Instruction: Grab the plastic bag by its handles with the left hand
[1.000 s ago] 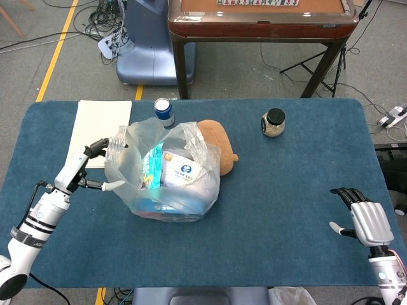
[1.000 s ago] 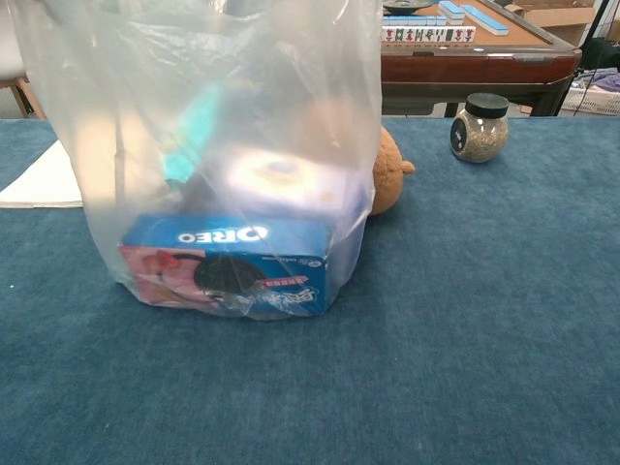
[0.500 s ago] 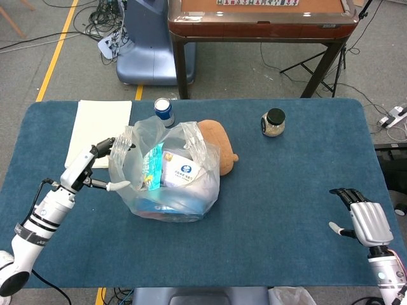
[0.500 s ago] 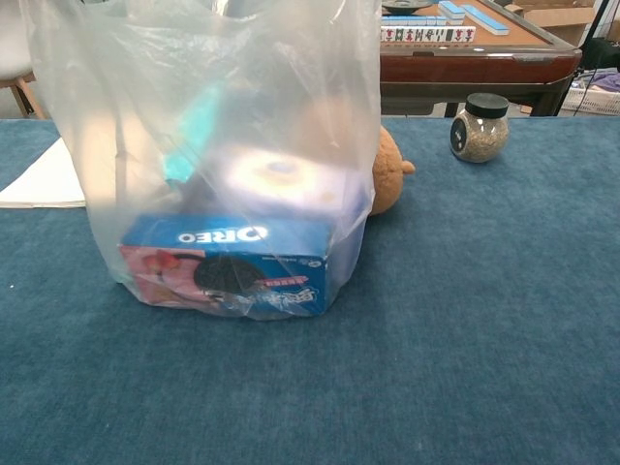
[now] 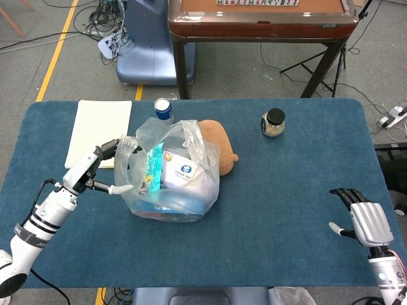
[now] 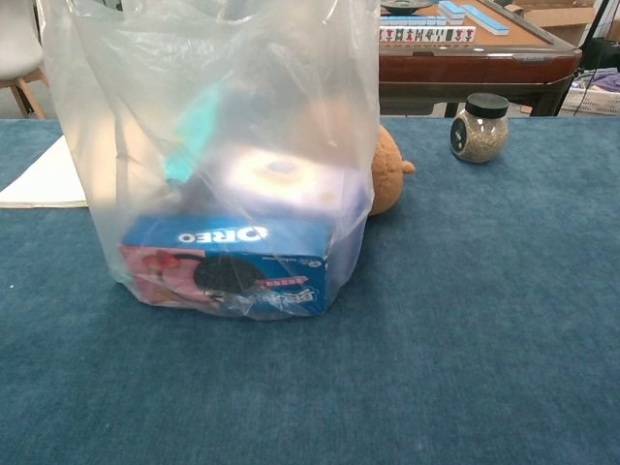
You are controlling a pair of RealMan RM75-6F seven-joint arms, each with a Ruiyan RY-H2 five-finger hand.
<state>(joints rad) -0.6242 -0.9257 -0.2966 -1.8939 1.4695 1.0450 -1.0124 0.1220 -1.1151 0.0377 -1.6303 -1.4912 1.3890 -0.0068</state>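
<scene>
Left hand (image 5: 95, 170) touching plastic bag (image 5: 170, 171) left edge.

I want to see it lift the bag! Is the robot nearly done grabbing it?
Not quite. The left hand has reached the plastic bag, its fingers touching the near handle. It has not clearly closed on both handles, and the bag sits on the table. The right hand rests open.
</scene>
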